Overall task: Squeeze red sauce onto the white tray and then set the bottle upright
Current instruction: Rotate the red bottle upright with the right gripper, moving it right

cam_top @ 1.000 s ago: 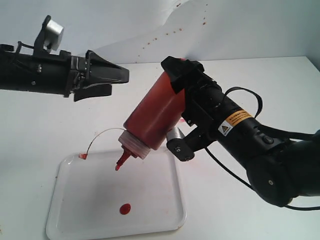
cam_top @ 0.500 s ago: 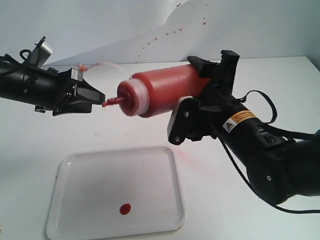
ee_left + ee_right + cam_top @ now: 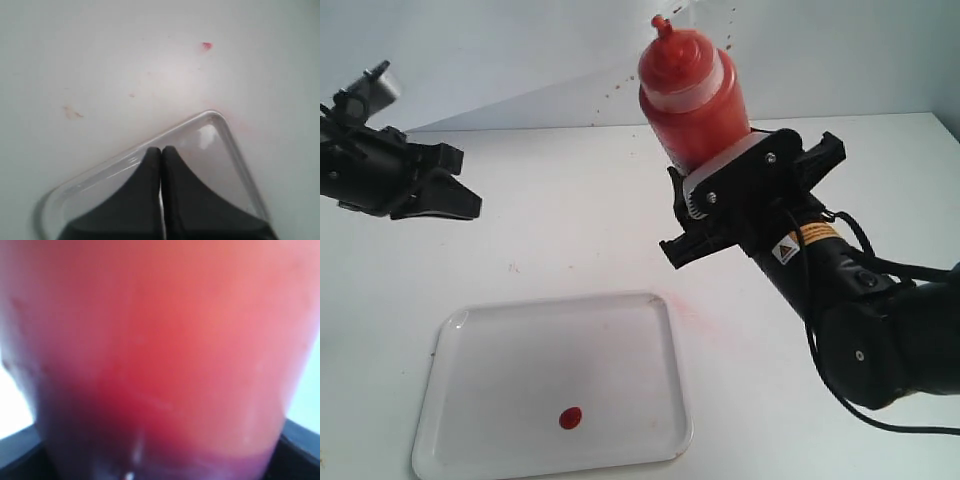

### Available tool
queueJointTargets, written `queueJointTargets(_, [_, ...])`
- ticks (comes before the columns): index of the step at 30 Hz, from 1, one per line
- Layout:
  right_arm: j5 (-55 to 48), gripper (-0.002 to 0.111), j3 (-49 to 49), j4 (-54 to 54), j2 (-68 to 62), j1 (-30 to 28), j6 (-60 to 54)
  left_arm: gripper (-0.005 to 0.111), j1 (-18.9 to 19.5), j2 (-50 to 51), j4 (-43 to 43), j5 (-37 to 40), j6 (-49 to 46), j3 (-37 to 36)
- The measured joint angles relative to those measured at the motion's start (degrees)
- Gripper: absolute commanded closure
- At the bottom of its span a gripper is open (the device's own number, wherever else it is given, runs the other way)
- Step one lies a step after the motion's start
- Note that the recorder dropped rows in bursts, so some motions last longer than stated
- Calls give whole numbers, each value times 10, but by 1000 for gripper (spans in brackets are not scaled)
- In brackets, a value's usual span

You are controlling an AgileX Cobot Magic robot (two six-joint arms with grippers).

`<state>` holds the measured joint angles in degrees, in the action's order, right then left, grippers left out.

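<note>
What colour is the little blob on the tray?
The blob is bright, glossy red. It shows best in the exterior view.

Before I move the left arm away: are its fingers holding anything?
No, the left fingers are closed flat against each other in the left wrist view, with nothing between them.

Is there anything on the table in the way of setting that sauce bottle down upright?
Nothing visible. The bottle, nozzle up in the right gripper, hangs over white table. The white tray lies off to the side, nearer the left arm.
</note>
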<state>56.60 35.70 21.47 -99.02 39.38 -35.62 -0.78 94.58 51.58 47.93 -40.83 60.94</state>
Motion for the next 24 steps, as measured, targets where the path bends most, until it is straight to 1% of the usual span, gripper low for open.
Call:
queueJointTargets(2, [5, 108, -13, -2, 0, -7, 43, 107, 0, -35, -47, -19, 28, -3])
queueJointTargets(3, [13, 108, -32, -5, 0, -21, 92, 107, 0, -67, -80, -34, 46, -15])
queueJointTargets(4, [19, 108, -43, -9, 0, -33, 117, 107, 0, -83, -89, -41, 52, -24])
queueJointTargets(6, [40, 108, -77, -41, 0, -76, 172, 107, 1, -125, -99, -58, 58, -51])
queueJointTargets(7, [45, 108, -92, -77, 0, -106, 208, 107, 1, -148, -102, -65, 59, -68])
queueJointTargets(8, [45, 108, -98, -101, 0, -119, 226, 107, 1, -158, -102, -66, 59, -76])
queueJointTargets(10, [45, 108, -107, -186, 0, -157, 259, 107, 1, -180, -103, -67, 59, -95])
queueJointTargets(13, [37, 108, -110, -348, -5, -214, 319, 107, 1, -194, -104, -69, 59, -103])
queueJointTargets(16, [58, 108, -110, -497, -63, -267, 356, 107, 1, -195, -104, -70, 60, -103])
queueJointTargets(18, [87, 108, -110, -569, -112, -295, 365, 107, 1, -195, -104, -70, 60, -103])
queueJointTargets(24, [90, 108, -111, -662, -160, -350, 365, 107, 1, -195, -99, -72, 60, -103])
